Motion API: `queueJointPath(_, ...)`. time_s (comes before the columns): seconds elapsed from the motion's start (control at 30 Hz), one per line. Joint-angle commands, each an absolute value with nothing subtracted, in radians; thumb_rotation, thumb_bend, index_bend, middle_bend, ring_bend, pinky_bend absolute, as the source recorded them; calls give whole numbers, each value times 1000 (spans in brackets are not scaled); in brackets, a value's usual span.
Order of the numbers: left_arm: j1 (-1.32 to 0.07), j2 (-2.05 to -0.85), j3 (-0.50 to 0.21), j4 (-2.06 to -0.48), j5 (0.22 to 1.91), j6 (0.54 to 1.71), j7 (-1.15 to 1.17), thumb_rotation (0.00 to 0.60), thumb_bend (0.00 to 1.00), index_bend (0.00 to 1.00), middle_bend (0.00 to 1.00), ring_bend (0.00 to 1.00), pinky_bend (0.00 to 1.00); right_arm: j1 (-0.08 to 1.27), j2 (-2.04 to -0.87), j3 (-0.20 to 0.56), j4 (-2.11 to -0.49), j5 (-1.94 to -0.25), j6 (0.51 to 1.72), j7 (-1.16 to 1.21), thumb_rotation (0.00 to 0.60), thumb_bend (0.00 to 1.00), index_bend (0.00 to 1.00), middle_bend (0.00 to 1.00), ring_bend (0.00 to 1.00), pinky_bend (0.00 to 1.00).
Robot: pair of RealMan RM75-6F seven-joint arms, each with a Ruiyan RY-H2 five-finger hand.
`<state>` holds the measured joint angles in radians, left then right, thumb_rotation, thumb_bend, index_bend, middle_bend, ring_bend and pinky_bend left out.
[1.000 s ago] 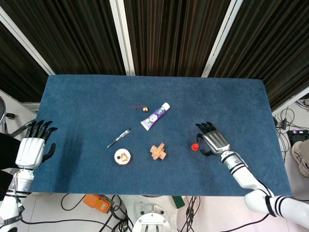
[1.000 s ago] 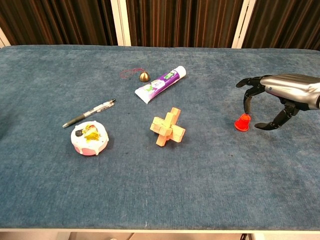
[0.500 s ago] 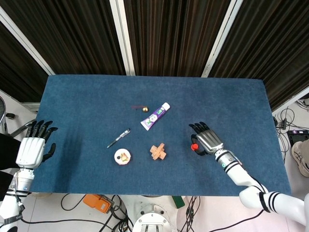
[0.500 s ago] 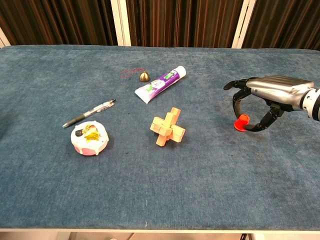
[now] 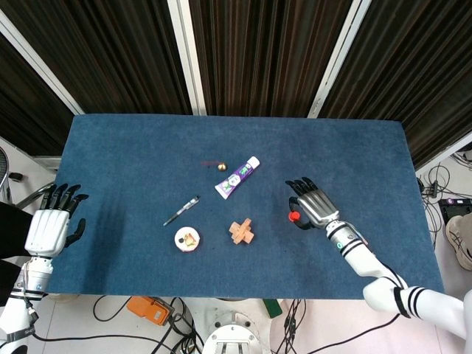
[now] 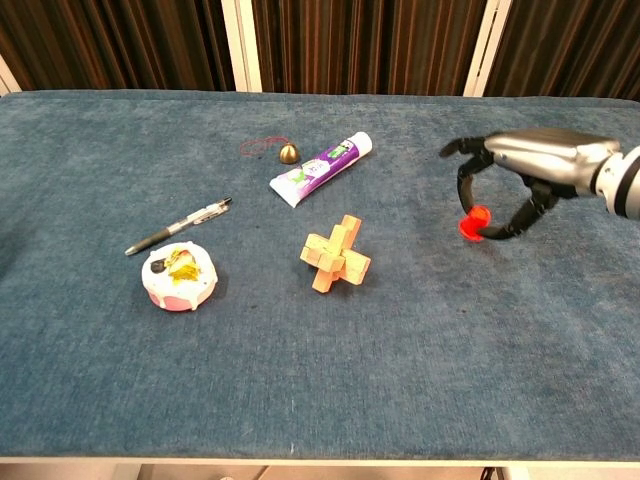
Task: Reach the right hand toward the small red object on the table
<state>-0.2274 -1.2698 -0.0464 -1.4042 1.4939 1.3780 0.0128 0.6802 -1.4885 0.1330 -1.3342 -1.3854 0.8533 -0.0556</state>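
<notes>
The right hand (image 6: 530,172) arches over the small red object (image 6: 472,223), which is held just above the blue table (image 6: 300,380) at about three o'clock from the wooden puzzle (image 6: 335,254); its fingers curl around the object and appear to pinch it. The reach looks essentially complete. The left hand (image 5: 50,225) rests with fingers apart at the table's nine o'clock edge, holding nothing.
</notes>
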Motion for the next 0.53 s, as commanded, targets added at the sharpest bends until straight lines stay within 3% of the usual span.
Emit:
queueJointPath(0.03,-227,-1270,-46,-1404,1495,1379,12,600,418,243,123,77,38,729,-1471,180,-1356,-1379,831,-42,600,535,663,107,131,55)
queueJointPath(0.33,-227,-1269,-47,-1403,1494,1379,10,600,418,244,123,77,39,868,-1420,320,-1443,-1321,772,-40,600,535,663,107,134,55)
queueJointPath(0.53,-227,-1270,-46,-1404,1493,1379,12,600,418,243,123,77,38,892,-1358,354,-1538,-1290,791,-85,600,535,664,107,135,56)
